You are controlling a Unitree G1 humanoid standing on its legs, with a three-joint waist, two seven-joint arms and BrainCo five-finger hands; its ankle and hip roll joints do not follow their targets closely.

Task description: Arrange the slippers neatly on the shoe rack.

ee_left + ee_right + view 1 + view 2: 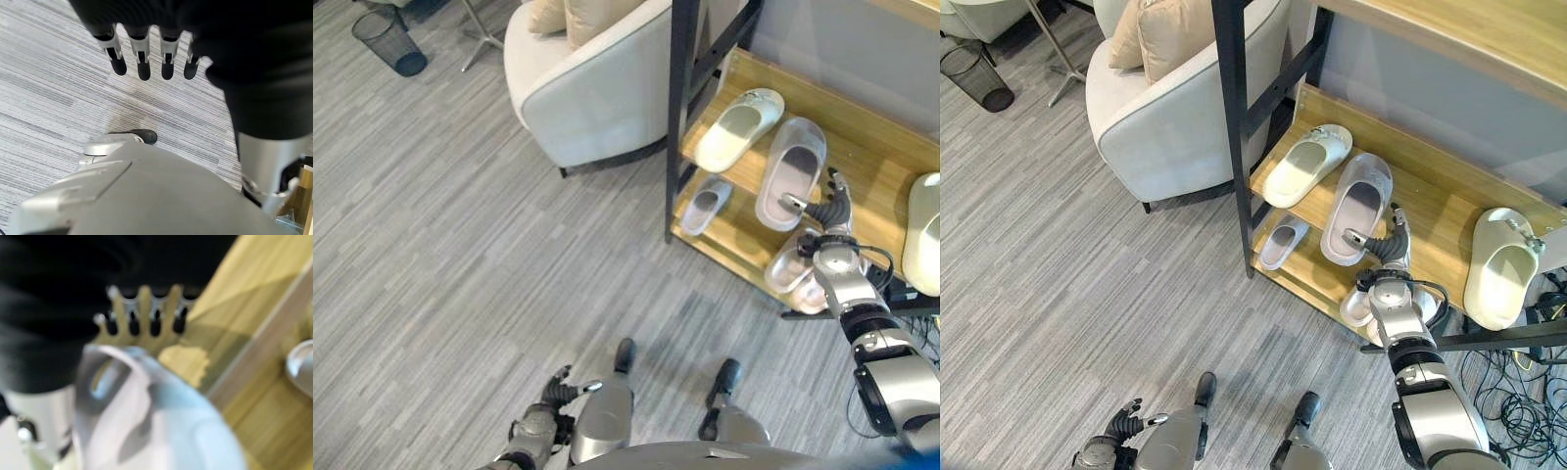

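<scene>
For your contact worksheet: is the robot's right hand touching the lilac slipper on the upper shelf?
Not yet touching: in the right eye view, right hand is open around the lilac slipper's heel.

Even, soft indoor light fills both eye views, bright without harsh glare. The grey floor (460, 225) reads flat, with faint shadow only under the armchair (587, 88). The shoe rack (1430, 211) shows a paler, brighter sheen across its upper shelf, and its lower shelf lies in shade. Straight lines bow slightly toward the borders of the eye views. The right wrist view is strongly blurred: the lilac slipper (161, 421) close to the lens is out of focus, and so are the right hand (142, 316) fingers. In the left wrist view the left hand (142, 51) is fairly sharp against the floor, its cover an unlit black mass
</scene>
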